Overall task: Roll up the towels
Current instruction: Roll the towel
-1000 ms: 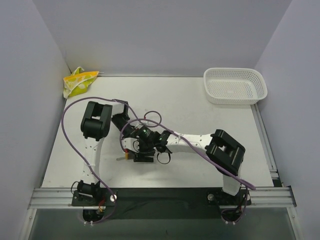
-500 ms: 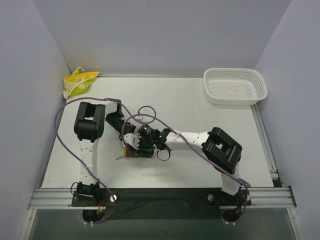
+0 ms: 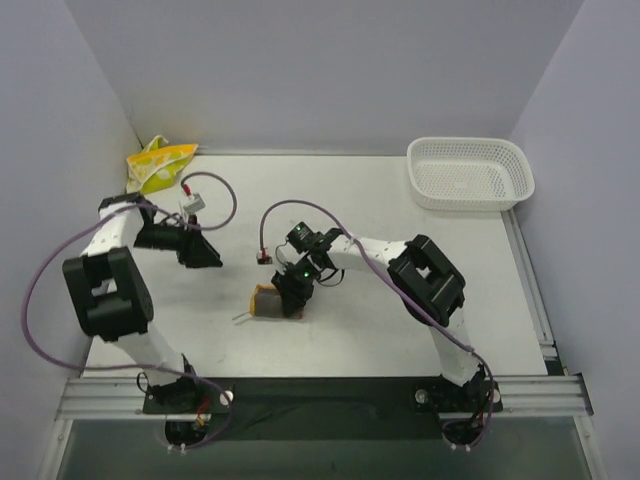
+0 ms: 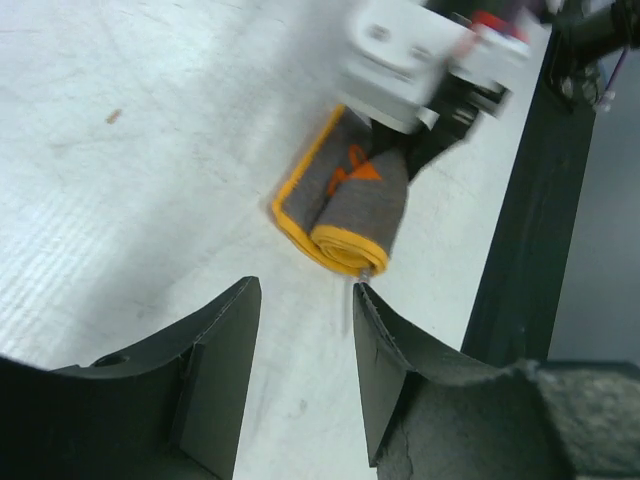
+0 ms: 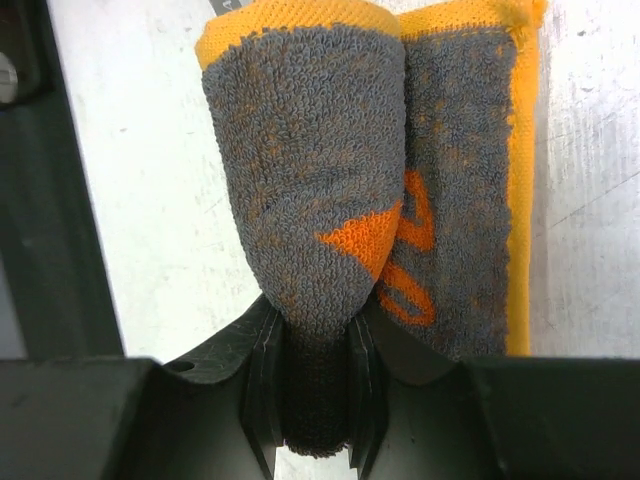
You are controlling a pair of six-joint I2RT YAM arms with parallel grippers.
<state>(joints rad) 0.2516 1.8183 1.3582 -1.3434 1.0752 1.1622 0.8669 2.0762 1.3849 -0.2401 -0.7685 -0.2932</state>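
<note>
Pinching the rolled orange towel (image 5: 310,180) on the table (image 3: 400,300), the right gripper (image 5: 312,330) sits clamped on its grey roll; the left gripper (image 4: 305,300) hovers nearby, jaws apart and empty; the yellow towel (image 3: 158,165) lies in the far-left corner

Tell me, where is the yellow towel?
In the top view, the yellow towel lies crumpled in the far left corner of the table, across from the white basket at far right.
</note>
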